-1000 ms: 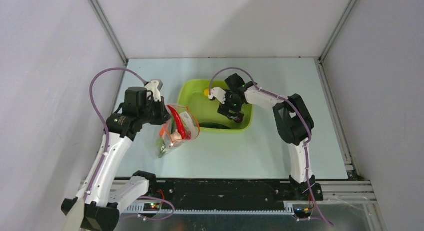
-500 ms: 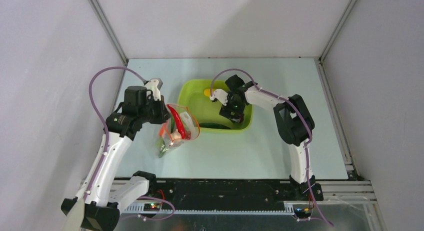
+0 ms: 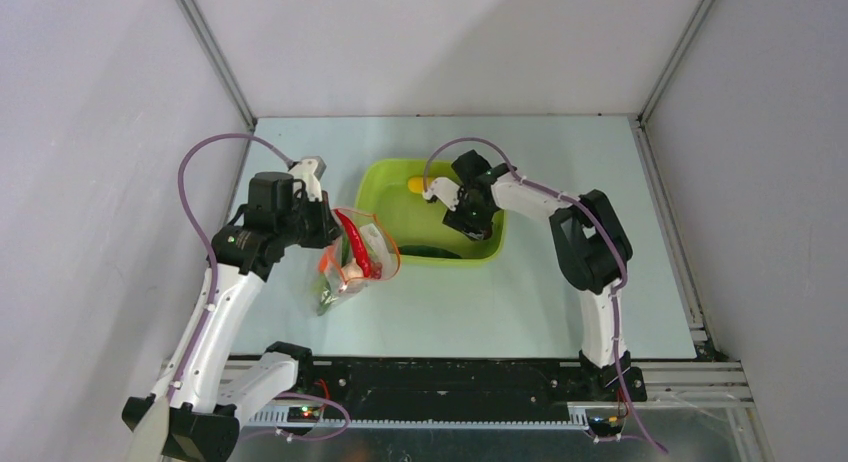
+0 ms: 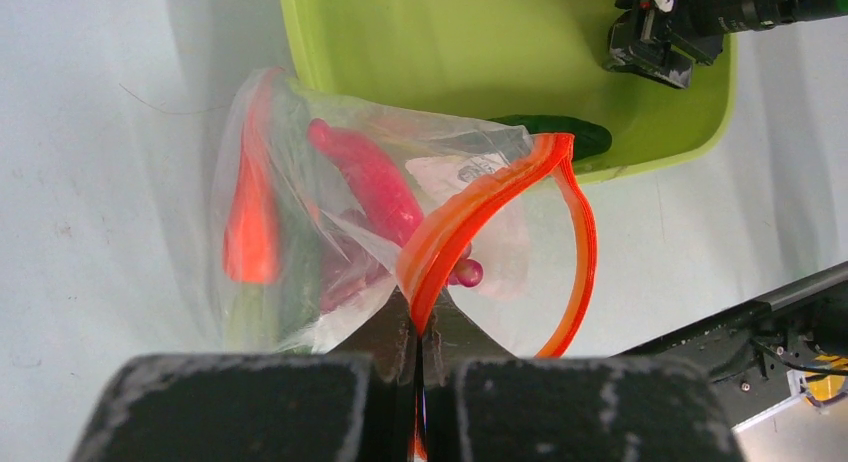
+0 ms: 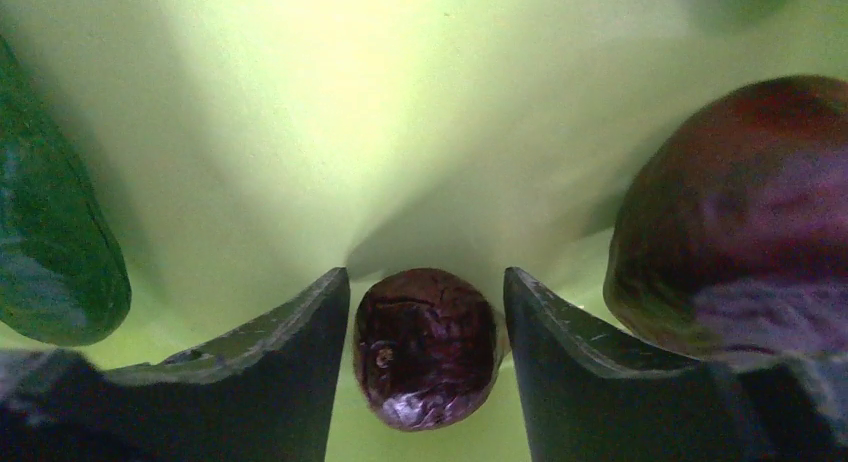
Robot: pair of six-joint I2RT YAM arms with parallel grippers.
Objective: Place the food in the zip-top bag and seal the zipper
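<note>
1. The dark maroon ball (image 5: 425, 347) looks small, light and hard, with a glossy, wrinkled skin. Being round, it would likely roll or squirt out of a skewed pinch, so the safest hold is across its widest middle.
2. The right fingers (image 5: 270, 372) stand narrowly apart with the ball squarely between their tips. Each inner face appears just clear of one flank of it, so I judge it not yet gripped. The placing looks centred, neither high nor low on the ball.
3. This happens inside the lime-green tray (image 3: 400, 212), which sits mid-worktop (image 3: 520, 302), nearer the far edge. A cucumber (image 5: 50, 252) lies just to one side of the fingers. A larger maroon-purple piece (image 5: 740, 212) lies close on the other side, near enough to be nudged.
4. The zip-top bag (image 4: 300, 212) is thin, limp film that folds under its own load. Only the zipper (image 4: 480, 197) has enough stiffness to hold.
5. The left fingers (image 4: 385, 337) are clamped tight on that orange-red strip, and the mouth bows open in a loop above them.
6. The bag hangs beside the tray's left side, toward the worktop's left edge. It already holds a chili (image 4: 370, 182) and a carrot (image 4: 250, 232).
</note>
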